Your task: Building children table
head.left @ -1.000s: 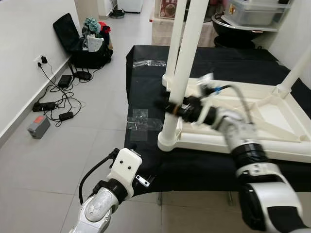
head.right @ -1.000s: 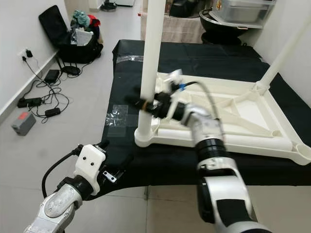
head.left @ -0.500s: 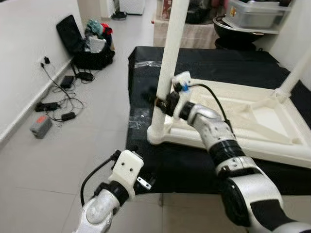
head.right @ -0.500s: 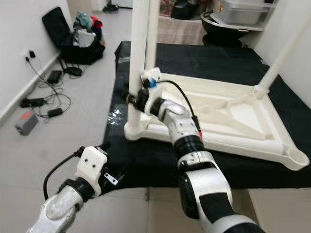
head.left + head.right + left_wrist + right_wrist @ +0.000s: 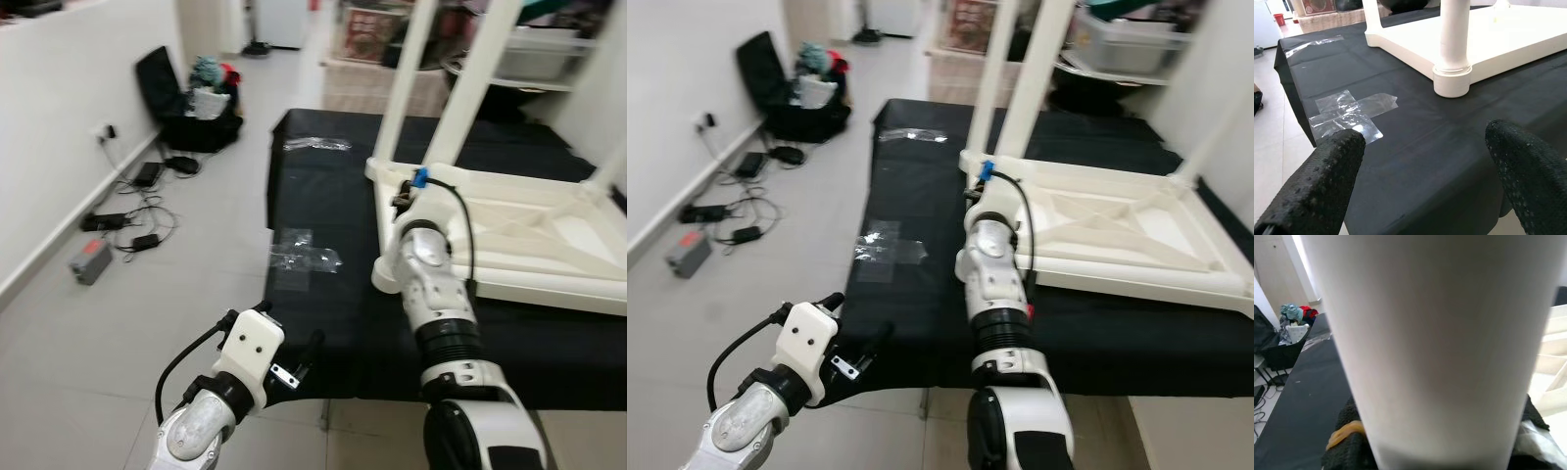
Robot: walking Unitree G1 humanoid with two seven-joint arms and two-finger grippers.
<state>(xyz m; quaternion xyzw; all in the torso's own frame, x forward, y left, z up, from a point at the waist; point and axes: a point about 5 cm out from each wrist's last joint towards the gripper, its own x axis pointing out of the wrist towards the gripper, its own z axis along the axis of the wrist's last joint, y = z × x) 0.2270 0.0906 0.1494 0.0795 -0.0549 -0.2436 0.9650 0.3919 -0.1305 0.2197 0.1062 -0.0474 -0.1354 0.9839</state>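
The white children's table lies upside down on a black cloth, with its legs pointing up. My right arm reaches straight ahead to the table's near left corner. My right gripper is shut on the near left leg, low on the leg. In the right wrist view its dark fingers sit on both sides of the white tube. My left gripper is open and holds nothing. It hovers at the cloth's front edge, apart from the leg's round foot.
Clear tape patches stick to the cloth left of the table. On the grey floor to the left are cables and a power strip. A black bag with clothes stands by the wall. Storage bins stand behind the table.
My right arm has swung and now points straight ahead. Its gripper stays clamped on the leg, and the table corner sits farther right of the tape patch. My left arm has barely moved.
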